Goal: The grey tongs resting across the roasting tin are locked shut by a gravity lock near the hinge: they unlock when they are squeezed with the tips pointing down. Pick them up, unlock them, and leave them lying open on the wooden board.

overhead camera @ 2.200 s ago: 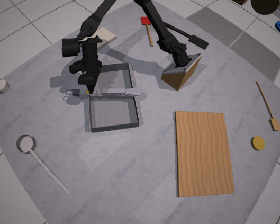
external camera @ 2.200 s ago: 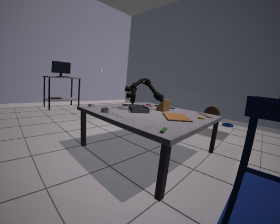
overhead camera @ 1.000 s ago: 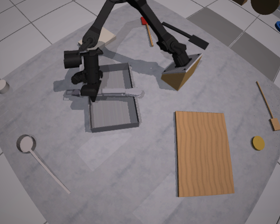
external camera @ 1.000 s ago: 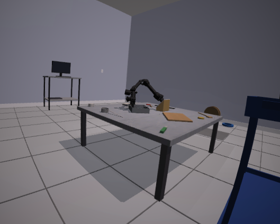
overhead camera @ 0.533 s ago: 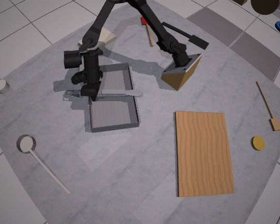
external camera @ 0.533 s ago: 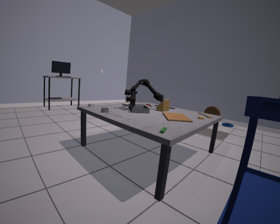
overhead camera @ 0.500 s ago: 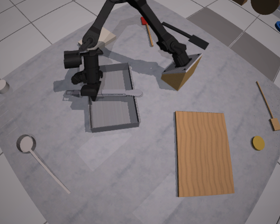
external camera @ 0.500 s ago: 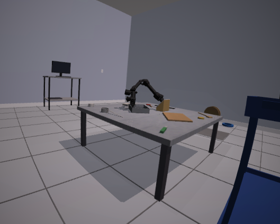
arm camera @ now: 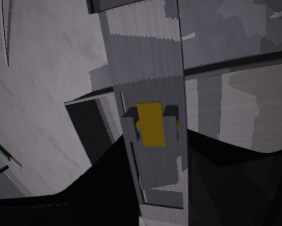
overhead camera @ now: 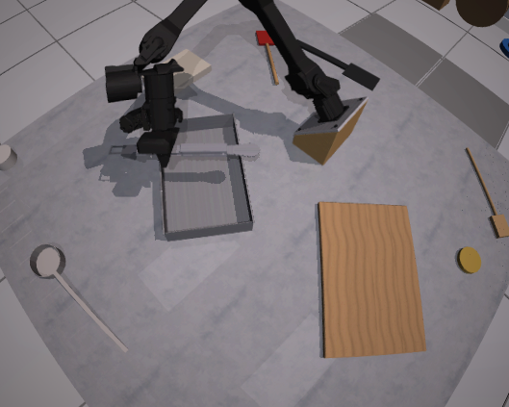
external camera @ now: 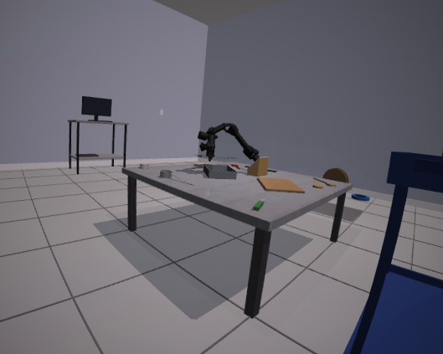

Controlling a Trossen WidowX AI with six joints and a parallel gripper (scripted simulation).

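Note:
The grey tongs (overhead camera: 214, 151) (arm camera: 146, 66) hang level just above the roasting tin (overhead camera: 244, 184) (external camera: 219, 172), their arms together, the rounded tips past the tin's right wall and the hinge end to the left. They cast a shadow on the tin's floor. My gripper (overhead camera: 163, 157) (external camera: 209, 158) (arm camera: 149, 133) points straight down and is shut on the tongs near the hinge end. In the wrist view the yellow lock piece (arm camera: 151, 123) shows between my fingers. The wooden board (overhead camera: 368, 280) (external camera: 280, 185) lies bare at the front right.
A ladle (overhead camera: 47, 261) lies front left and a grey puck (overhead camera: 3, 157) at the left. A beige block (overhead camera: 194, 63), red spatula (overhead camera: 264, 37) and black spatula (overhead camera: 360, 75) lie behind. The arm's wedge base (overhead camera: 329, 136) stands right of the tin. A wooden spatula (overhead camera: 499, 224) and yellow disc (overhead camera: 470, 260) lie far right.

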